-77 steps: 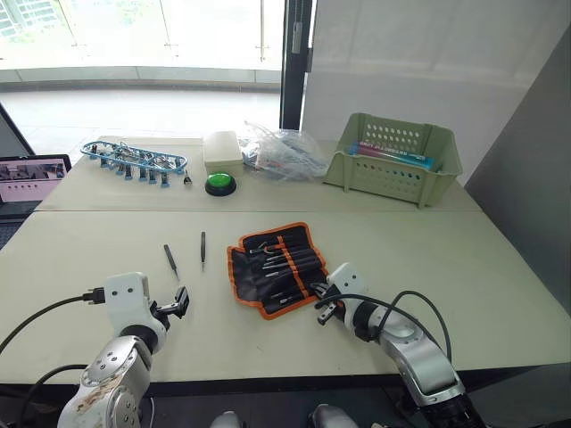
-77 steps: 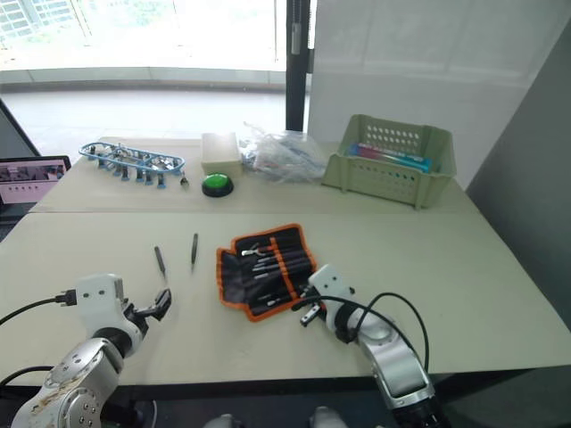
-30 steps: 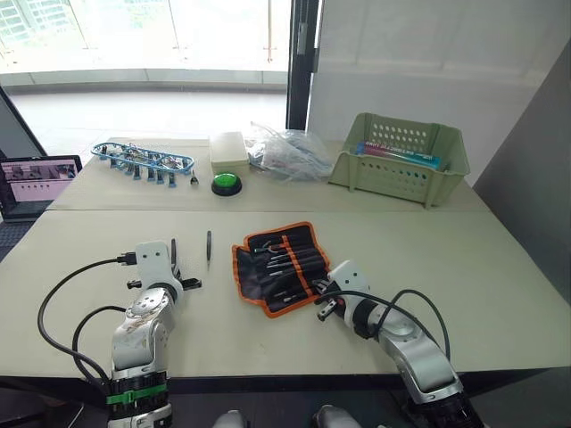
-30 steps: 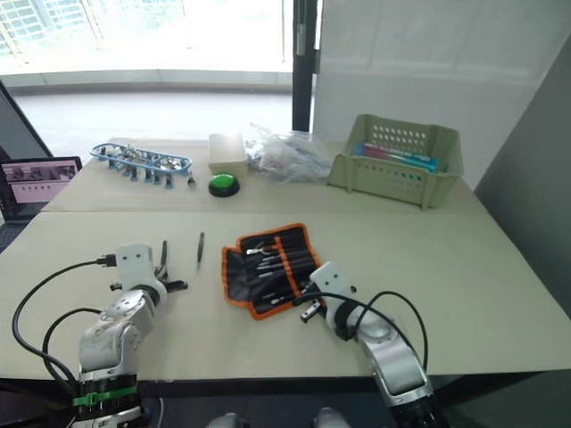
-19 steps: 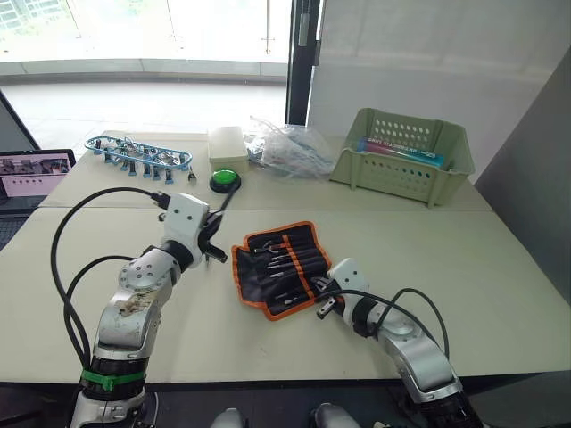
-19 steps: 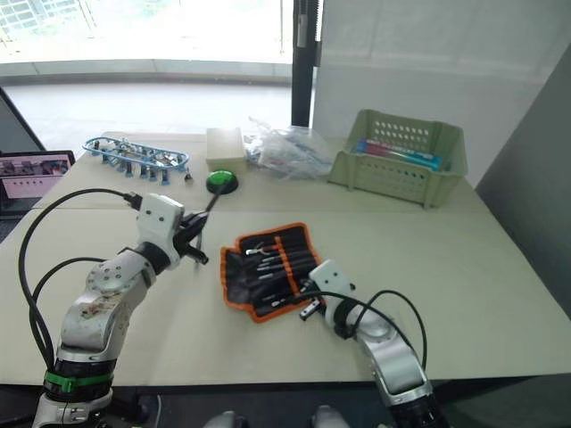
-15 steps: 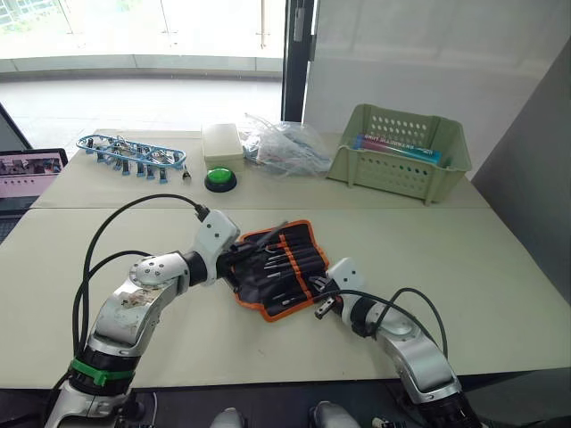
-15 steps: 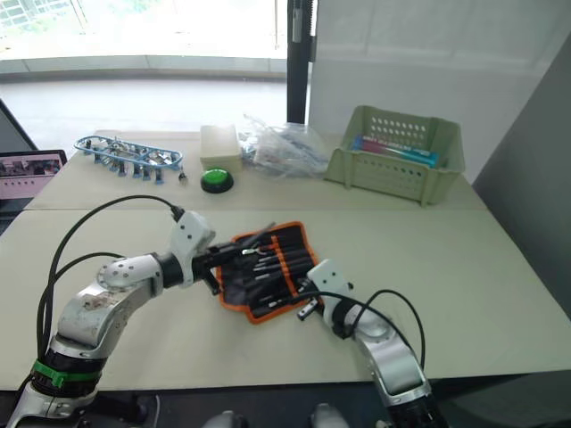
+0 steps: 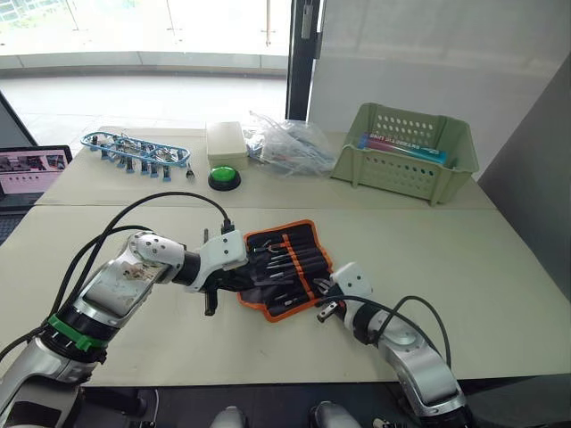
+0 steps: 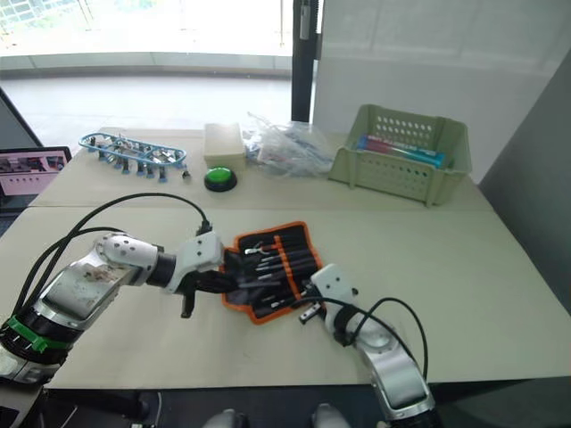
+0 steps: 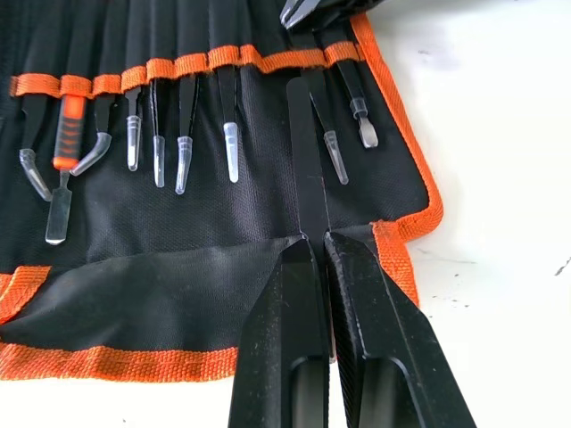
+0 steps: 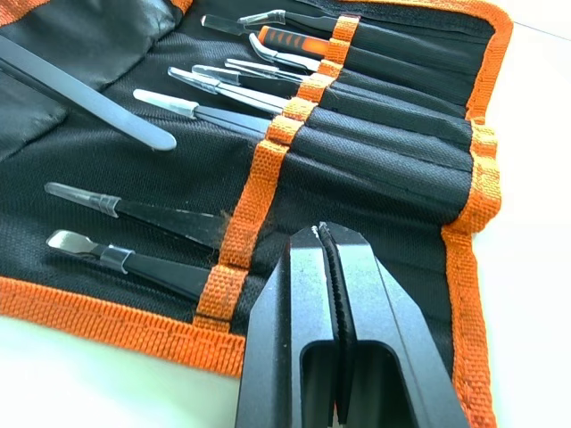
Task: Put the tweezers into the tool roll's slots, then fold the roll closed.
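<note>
The tool roll (image 9: 290, 259) lies open mid-table, black fabric with orange trim, and several tools sit in its slots (image 11: 183, 67). My left gripper (image 11: 312, 239) is shut on a slim black tweezer (image 11: 305, 169). The tweezer lies over the roll's inner face with its tip at the orange slot band. From the head, the left gripper (image 9: 252, 275) hovers over the roll's left part. My right gripper (image 12: 319, 234) is shut, its fingertips resting on the roll's near right edge (image 9: 323, 308). The held tweezer (image 12: 89, 98) also crosses the right wrist view.
At the back of the table stand a green basket (image 9: 406, 156), a clear plastic bag (image 9: 290, 147), a cream box (image 9: 225, 145), a green button (image 9: 225, 177) and a blue oval clip hanger. A screen (image 9: 31, 169) sits at the far left edge.
My left arm has swung right from the table left of the roll, carrying a tweezer, and now holds it over the roll's slots. The right gripper has stayed on the roll's edge.
</note>
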### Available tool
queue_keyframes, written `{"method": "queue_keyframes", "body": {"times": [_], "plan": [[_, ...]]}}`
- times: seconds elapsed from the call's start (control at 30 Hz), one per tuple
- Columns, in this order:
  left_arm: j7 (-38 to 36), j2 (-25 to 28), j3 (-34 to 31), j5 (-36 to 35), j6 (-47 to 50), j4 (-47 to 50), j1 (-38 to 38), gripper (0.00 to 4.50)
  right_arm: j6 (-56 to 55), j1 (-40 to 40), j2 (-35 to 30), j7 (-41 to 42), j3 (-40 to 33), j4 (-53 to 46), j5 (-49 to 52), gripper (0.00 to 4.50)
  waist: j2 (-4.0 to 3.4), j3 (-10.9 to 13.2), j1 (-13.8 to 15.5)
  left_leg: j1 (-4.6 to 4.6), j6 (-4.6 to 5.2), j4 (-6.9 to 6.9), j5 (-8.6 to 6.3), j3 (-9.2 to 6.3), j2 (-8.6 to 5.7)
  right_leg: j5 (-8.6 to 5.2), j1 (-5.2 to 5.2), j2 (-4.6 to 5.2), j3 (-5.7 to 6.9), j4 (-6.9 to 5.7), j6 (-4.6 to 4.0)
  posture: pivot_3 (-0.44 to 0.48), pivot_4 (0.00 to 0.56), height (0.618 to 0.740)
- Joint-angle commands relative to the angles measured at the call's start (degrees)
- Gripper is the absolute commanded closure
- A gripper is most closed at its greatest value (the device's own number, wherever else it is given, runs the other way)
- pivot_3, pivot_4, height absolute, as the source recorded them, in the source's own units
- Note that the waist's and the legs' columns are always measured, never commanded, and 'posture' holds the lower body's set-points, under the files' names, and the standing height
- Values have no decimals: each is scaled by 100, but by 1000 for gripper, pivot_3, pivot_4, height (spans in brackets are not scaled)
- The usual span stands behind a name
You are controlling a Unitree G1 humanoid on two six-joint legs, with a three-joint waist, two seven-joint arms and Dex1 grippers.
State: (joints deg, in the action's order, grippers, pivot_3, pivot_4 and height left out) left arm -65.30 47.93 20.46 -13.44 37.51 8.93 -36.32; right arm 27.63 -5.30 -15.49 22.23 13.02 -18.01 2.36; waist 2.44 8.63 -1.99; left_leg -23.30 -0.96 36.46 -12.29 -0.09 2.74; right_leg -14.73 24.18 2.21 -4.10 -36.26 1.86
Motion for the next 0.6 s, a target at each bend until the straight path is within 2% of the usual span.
{"method": "queue_keyframes", "body": {"times": [0.03, 0.23, 0.6], "plan": [[-49, -106, 280, 449, -293, -290, -292, 4491, 306, 243, -61, -68, 128, -25, -116, 4500, 0, 0, 6, -1, 0, 2, 0, 0, -1, 0, -1, 0, -1, -1, 0, 0, 150, 738], [-38, -332, 442, 862, -358, -522, -442, 4491, 373, 303, 10, -163, 140, -118, -150, 4500, 1, -1, -5, 0, 0, 10, 0, 0, 0, 0, -1, -2, -2, -11, 0, 0, 150, 738], [220, -692, 367, 1108, -68, -551, -523, 4491, 373, 320, 50, -233, 159, -124, -145, 4500, 1, -1, -12, 9, 1, 46, 1, -2, -1, -7, -2, -3, -5, -65, 2, 0, 150, 738]]}}
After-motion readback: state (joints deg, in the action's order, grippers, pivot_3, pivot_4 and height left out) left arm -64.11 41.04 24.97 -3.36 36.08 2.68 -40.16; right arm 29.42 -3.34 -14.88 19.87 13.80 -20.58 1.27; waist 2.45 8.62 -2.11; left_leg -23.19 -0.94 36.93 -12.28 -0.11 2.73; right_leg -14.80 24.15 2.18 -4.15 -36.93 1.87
